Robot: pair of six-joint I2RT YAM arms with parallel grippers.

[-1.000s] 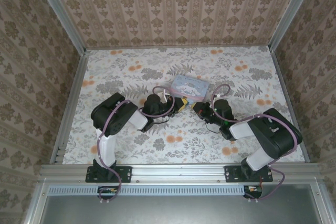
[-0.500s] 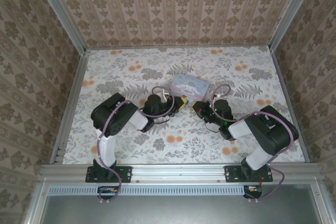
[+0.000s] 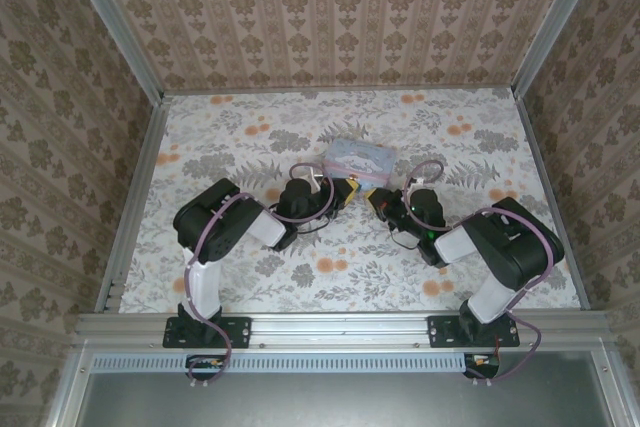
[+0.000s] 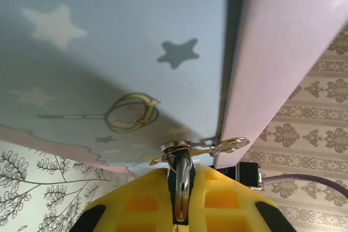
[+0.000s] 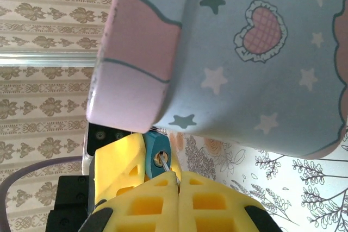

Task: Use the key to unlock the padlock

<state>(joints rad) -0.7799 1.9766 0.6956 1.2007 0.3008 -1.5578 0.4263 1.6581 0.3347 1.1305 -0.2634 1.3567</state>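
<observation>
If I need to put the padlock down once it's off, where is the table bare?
Bare cloth runs along the back wall beyond the box, and in both far corners of the table. A smaller patch lies near, between the two arm bases. Crowded: the centre, where the left gripper and right gripper meet at the box's near edge.

Pastel blue-and-pink tin, stars and heart printed. Floral tablecloth under tin. Patterned wallpaper behind tin. Metal rail well in front of tin.

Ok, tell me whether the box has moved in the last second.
Yes. The box has shifted slightly toward the back wall, and its near edge has drawn back.
</observation>
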